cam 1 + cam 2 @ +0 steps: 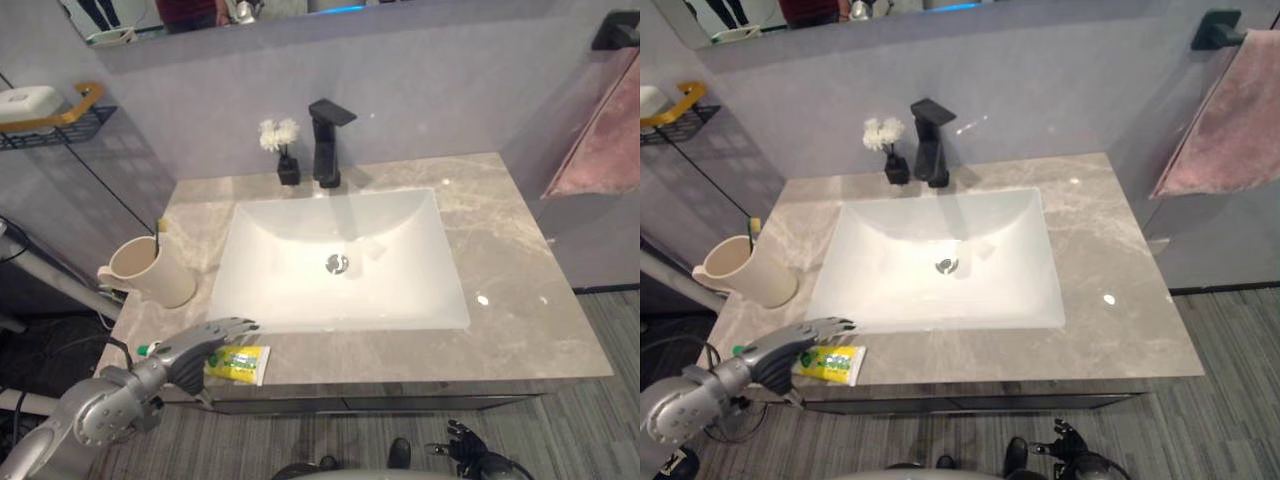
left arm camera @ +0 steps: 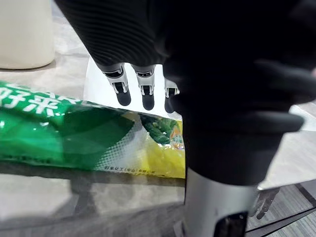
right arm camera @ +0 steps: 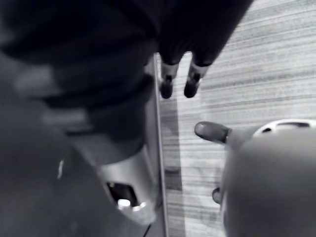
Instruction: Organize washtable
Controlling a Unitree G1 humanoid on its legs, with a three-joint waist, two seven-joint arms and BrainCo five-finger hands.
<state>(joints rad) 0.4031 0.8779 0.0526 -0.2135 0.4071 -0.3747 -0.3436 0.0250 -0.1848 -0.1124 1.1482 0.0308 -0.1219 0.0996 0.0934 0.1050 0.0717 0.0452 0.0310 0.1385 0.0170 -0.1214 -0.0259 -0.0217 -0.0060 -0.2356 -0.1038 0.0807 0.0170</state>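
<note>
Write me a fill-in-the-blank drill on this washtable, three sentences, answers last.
1. The left hand reaches with straight fingers over the ____ at the counter's front edge.
2. The faucet behind the sink is coloured ____.
3. The cup stands to the sink's ____.
Answers: toothpaste; black; left.

Bright light from above washes the white sink basin [image 1: 300,270]; small glare spots dot the marble countertop [image 1: 520,300]; the black faucet [image 1: 326,150] throws a soft shadow; the right wrist view is dim.
</note>
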